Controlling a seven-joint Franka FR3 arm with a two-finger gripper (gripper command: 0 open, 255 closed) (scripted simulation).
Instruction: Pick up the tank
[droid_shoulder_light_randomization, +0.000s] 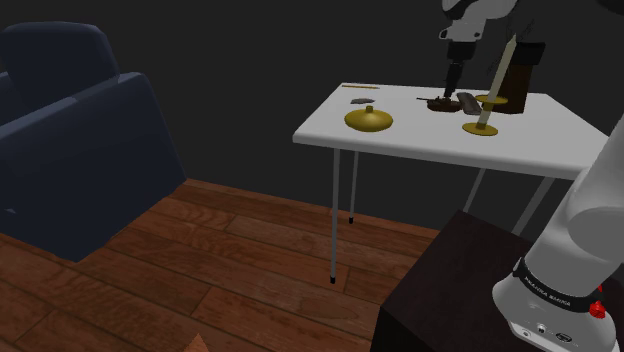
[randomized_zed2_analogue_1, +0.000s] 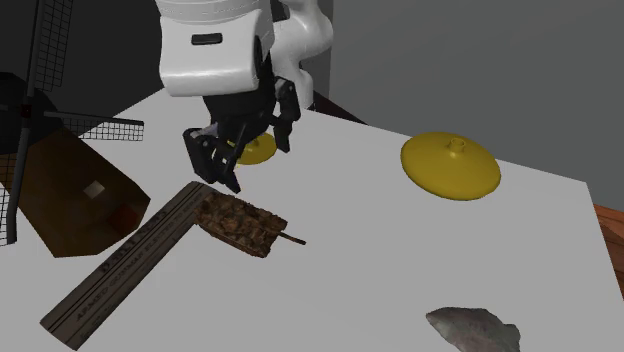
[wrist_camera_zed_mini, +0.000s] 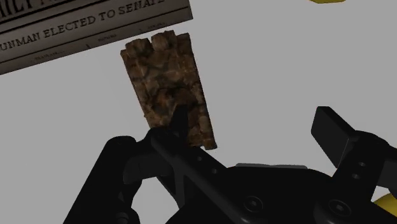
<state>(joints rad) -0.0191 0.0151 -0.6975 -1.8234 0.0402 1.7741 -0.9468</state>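
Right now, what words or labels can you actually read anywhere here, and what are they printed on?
"UNMAN ELECTED TO SENAT", cut at both ends: on the newspaper beside the tank.
Larger heading above it: cropped, unreadable.
Lettering on the arm's base ring: too small to read.

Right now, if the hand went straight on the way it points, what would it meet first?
Probably the brown tank on the white table: the open hand hangs above it. In the wrist view the tank lies toward one finger, so that finger may strike it first; depth is unclear.
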